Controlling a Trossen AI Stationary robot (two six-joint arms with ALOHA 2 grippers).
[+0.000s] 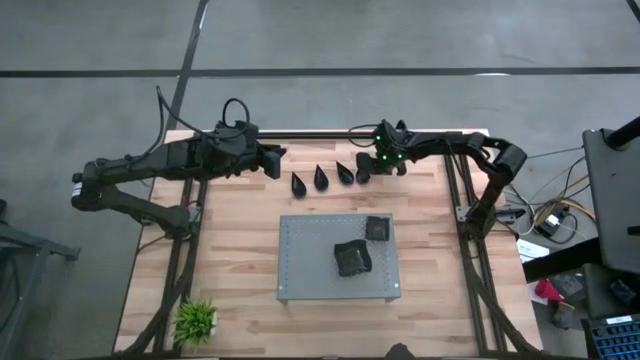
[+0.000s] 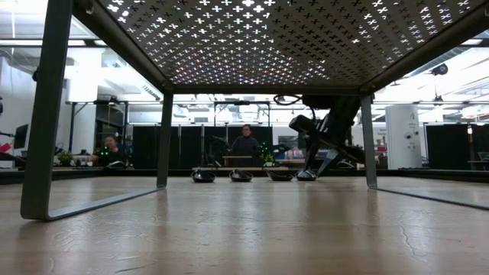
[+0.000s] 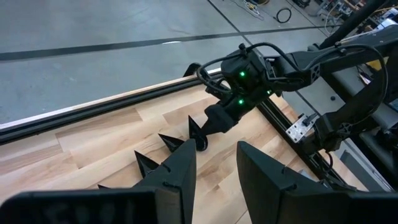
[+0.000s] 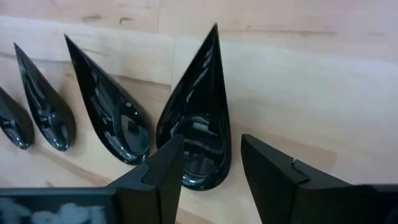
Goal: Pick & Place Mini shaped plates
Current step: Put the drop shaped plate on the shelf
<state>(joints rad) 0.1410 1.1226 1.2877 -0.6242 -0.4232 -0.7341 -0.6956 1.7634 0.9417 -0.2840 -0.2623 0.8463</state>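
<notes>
Several black teardrop mini plates lie in a row on the wooden table near its far edge (image 1: pixel 321 179) (image 4: pixel 112 118) (image 2: pixel 241 176), flat on their undersides. My right gripper (image 1: pixel 363 172) (image 4: pixel 211 146) is open and slants down over the round end of the row's rightmost plate (image 4: pixel 199 118). One finger is over its hollow, the other outside its rim. My left gripper (image 1: pixel 275 160) (image 3: pixel 214 149) waits open in the air left of the row. More black plates (image 1: pixel 352 258) (image 1: pixel 377 228) rest on the grey perforated board (image 1: pixel 310 270). My right gripper straddles the rim of the rightmost teardrop plate at its round end (image 4: pixel 222 163), coming from above at a slant. I cannot tell whether either finger touches it. The plate lies flat on the table.
The grey board stands on metal legs (image 2: pixel 46 114) in the table's middle. A small green plant (image 1: pixel 196 320) sits at the near left corner. A black rail runs along the far edge (image 1: pixel 320 135). People sit in the room beyond the table (image 2: pixel 246 145).
</notes>
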